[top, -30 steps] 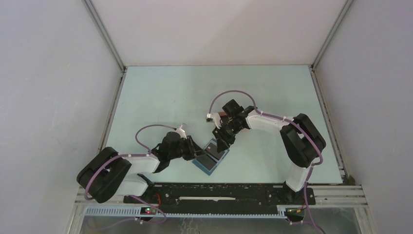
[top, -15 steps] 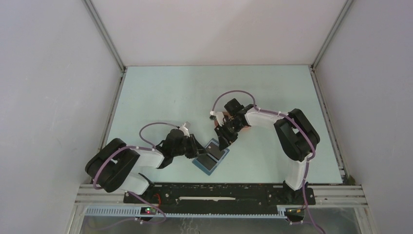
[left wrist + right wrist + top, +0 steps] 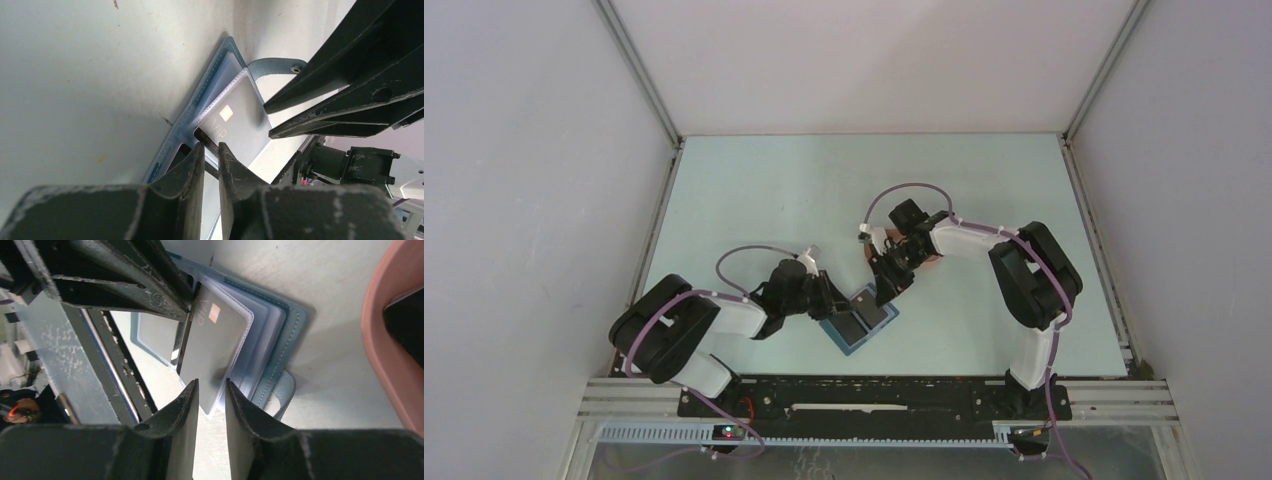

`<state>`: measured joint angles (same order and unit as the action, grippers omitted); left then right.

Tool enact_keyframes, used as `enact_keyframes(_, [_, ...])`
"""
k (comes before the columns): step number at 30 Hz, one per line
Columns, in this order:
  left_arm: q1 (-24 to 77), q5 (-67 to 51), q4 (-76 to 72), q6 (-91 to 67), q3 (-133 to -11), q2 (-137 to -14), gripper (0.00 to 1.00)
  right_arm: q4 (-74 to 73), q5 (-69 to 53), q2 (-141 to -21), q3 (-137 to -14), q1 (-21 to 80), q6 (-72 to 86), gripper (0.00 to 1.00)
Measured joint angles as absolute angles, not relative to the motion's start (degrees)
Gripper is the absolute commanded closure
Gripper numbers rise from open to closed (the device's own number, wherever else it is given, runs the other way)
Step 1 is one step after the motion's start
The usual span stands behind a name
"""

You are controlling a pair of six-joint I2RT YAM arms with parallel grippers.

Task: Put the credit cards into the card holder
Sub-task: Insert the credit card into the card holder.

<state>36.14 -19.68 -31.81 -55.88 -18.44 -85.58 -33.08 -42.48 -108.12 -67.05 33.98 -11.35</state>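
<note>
Inserting: left fingers point(image 3: 192, 167) clamp the grey card point(image 3: 240, 117), half inside the wallet point(image 3: 296, 327); right fingers point(image 3: 181, 412), apart, straddle its sleeve point(image 3: 262, 342). Next, probably: push deeper.

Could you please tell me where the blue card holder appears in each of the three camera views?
Top external: the card holder lies open at low centre.
Left wrist: the holder runs diagonally through the centre.
Right wrist: the holder sits upper centre, left of the pink tray.
Shared landmark: the grey VIP card, readable in both wrist views only.
</note>
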Motion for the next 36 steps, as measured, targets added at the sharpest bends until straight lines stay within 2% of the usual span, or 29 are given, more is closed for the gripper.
enact_keyframes(4, [36.14,-19.73,-31.79,-55.22,-18.79,-85.91,0.78,-33.61,-45.8,-108.12,-67.05,33.04,-10.41,0.68])
enact_keyframes(12, [36.12,-20.12,-32.29,-54.37,-19.42,-86.0,0.69,-33.08,-51.29,-108.22,-67.05,30.98,-7.01,0.63])
enact_keyframes(20, [36.12,-21.21,-34.5,-54.54,-19.31,-84.66,0.53,-31.57,-53.71,-110.78,-67.05,30.87,-3.57,0.65])
enact_keyframes(22, [36.12,-21.17,-34.98,-54.59,-18.96,-83.24,0.5,-31.4,-53.93,-111.04,-67.05,30.96,-3.16,0.67])
enact_keyframes(29, [36.12,-20.05,-35.64,-55.13,-15.53,-78.54,0.44,-30.5,-54.35,-111.04,-67.05,32.38,-2.09,0.97])
enact_keyframes(31, [36.12,-19.64,-35.64,-55.48,-14.76,-77.43,0.43,-30.28,-54.04,-111.04,-67.05,33.06,-1.85,1.0])
enact_keyframes(36, [36.12,-18.48,-35.51,-55.55,-13.06,-74.13,0.42,-30.26,-52.36,-111.0,-67.05,33.21,-1.5,1.0])
